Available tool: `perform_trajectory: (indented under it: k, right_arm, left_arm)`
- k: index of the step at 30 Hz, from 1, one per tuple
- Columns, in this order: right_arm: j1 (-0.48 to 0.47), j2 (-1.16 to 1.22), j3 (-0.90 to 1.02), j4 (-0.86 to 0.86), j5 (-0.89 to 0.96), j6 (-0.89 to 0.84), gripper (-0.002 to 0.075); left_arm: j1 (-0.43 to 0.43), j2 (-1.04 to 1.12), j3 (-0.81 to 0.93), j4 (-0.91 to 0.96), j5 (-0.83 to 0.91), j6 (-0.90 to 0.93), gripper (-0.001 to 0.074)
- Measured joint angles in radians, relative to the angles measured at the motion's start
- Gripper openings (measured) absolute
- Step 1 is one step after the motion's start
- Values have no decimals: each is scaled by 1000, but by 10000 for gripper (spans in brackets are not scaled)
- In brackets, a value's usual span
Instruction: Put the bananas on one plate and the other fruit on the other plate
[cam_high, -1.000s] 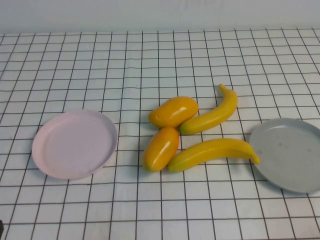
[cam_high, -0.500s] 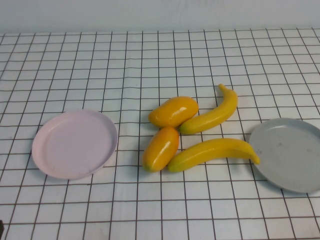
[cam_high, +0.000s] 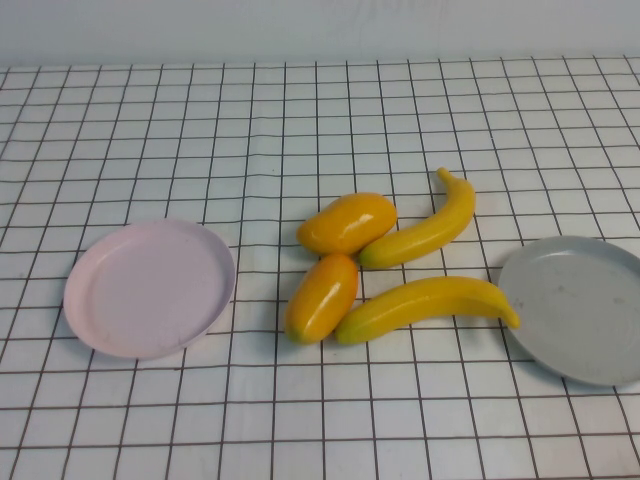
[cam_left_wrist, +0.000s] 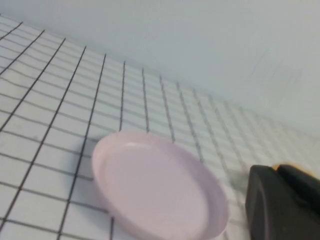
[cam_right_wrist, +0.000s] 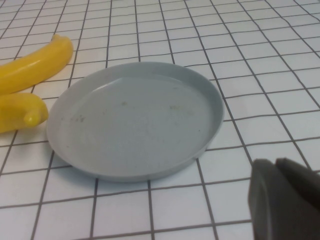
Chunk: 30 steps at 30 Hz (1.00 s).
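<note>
Pale pink plate sits toward the worktop's left edge, nothing on it. Left gripper shows only in the left wrist view, as a dark shape just beside this plate's rim; its pincer is together, holding nothing.

Mid-worktop, the fruit lies in a cluster. Far oval fruit touches the near oval fruit at their ends. Far banana rests its end against the far oval fruit. Near banana lies alongside the near oval fruit, its tip almost at the grey plate.

Light grey plate sits at the right edge, bare. Right gripper appears only in the right wrist view, near this plate; its pincer is together, holding nothing.
</note>
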<state>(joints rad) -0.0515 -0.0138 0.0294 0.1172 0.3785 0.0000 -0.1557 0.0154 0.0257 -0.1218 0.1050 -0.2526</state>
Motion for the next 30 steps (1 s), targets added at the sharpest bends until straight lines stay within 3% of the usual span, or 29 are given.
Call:
perform_trajectory:
  k: [8,22,26,30]
  right_arm:
    - [0,0,0,0,0,0,-17]
    - [0,0,0,0,0,0,-17]
    - [0,0,0,0,0,0,-16]
    - [0,0,0,0,0,0,-17]
  left_arm:
    - [0,0,0,-60,-184,-98,-5]
    - [0,0,0,-66,-279,-297,-5]
    - [0,17,-104,7,-9,-318,-5]
    - [0,139,-367,55,380,-101,-5]
